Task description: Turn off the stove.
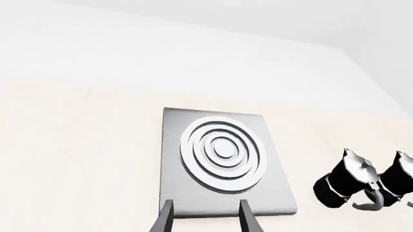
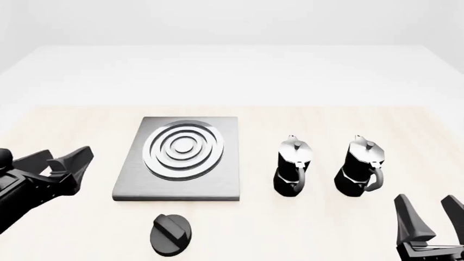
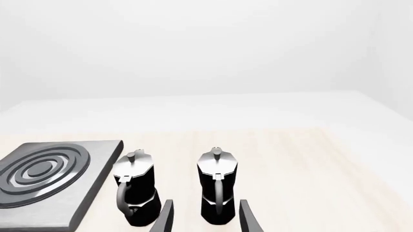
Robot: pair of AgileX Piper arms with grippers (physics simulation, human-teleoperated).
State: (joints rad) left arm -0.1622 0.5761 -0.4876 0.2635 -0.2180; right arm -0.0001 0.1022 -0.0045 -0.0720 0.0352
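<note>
Since both grippers gape empty, I'd drop left gripper (image 2: 69, 163) squarely over round black raised-bar knob (image 2: 171, 234); pinch bar; twist.

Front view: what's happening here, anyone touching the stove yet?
Nothing is being handled yet. The left gripper hangs open beside the stove plate, apart from it. The right gripper is open too, on the near side of the two moka pots. The black knob sits untouched on the table in front of the plate, neither arm on it.
</note>
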